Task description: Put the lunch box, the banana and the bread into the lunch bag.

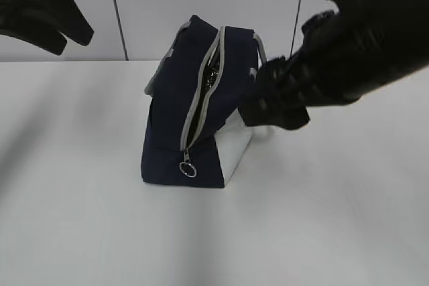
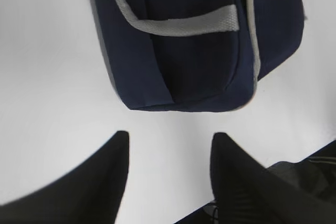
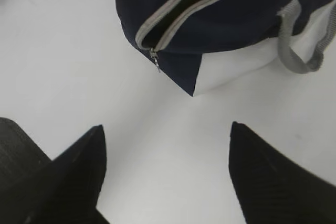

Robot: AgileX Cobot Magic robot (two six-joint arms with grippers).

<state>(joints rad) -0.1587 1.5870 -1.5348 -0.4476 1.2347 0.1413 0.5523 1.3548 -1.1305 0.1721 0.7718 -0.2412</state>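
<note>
The lunch bag [image 1: 175,115] stands mid-table, dark navy with a white side panel [image 1: 236,151]. Its grey zipper [image 1: 199,92] is part open, with the ring pull [image 1: 188,169] at the near end. Something shiny glints inside the slit; I cannot tell what. The lunch box, banana and bread are hidden or out of view. My right gripper [image 3: 167,127] is open and empty above the table near the bag's zipper end [image 3: 155,62]; in the exterior view it [image 1: 273,108] is at the bag's right side. My left gripper [image 2: 170,135] is open and empty, over bare table short of the bag [image 2: 194,56].
The white table [image 1: 87,219] spreads around the bag. A grey strap handle [image 3: 294,51] hangs on the bag's white side, another [image 2: 184,24] lies across the navy side. The left arm [image 1: 40,11] is raised at the upper left.
</note>
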